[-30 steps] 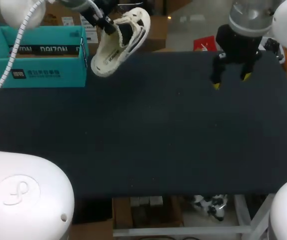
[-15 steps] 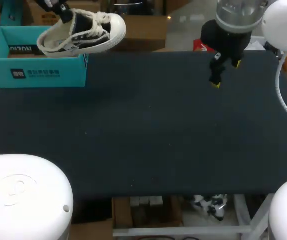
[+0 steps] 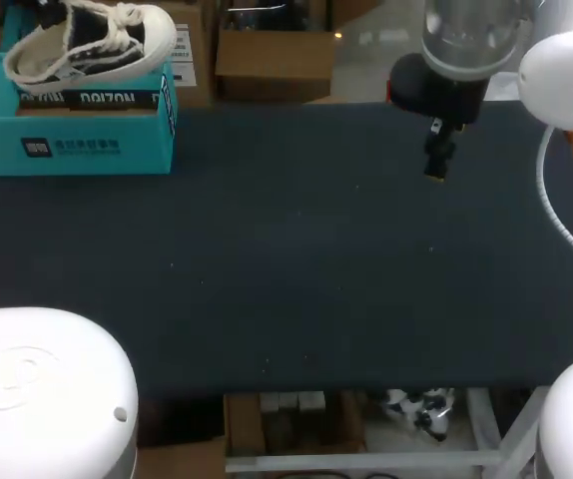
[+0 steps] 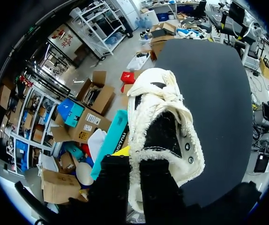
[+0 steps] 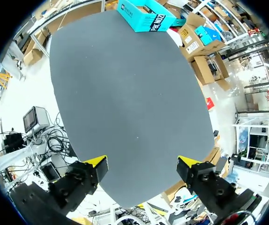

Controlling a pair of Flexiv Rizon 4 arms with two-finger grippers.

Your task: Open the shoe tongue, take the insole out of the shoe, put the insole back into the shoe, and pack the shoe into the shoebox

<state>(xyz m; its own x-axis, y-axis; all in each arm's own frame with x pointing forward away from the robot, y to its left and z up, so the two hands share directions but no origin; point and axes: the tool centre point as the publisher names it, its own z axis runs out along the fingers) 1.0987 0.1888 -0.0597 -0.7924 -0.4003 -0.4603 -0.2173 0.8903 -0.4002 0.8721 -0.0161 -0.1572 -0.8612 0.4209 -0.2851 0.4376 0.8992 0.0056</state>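
A cream sneaker (image 3: 92, 45) with fleecy trim and a black lining hangs roughly level just over the teal shoebox (image 3: 72, 125) at the table's back left corner. My left gripper (image 4: 134, 161) is shut on the shoe's (image 4: 165, 122) heel collar, one finger inside and one outside. The shoebox (image 4: 111, 140) lies below and beside it. The insole cannot be seen. My right gripper (image 3: 436, 150) hovers over the back right of the table, seen edge-on. In its own view the right gripper (image 5: 141, 164) is open and holds nothing, with the shoebox (image 5: 146, 14) far ahead.
The dark table top (image 3: 296, 249) spreads between the shoebox and the right arm, with nothing else lying on it.
My left arm has carried the shoe leftward from the table's back edge to above the shoebox, turning it from heel-down to level. The right gripper has swivelled and shifted slightly.
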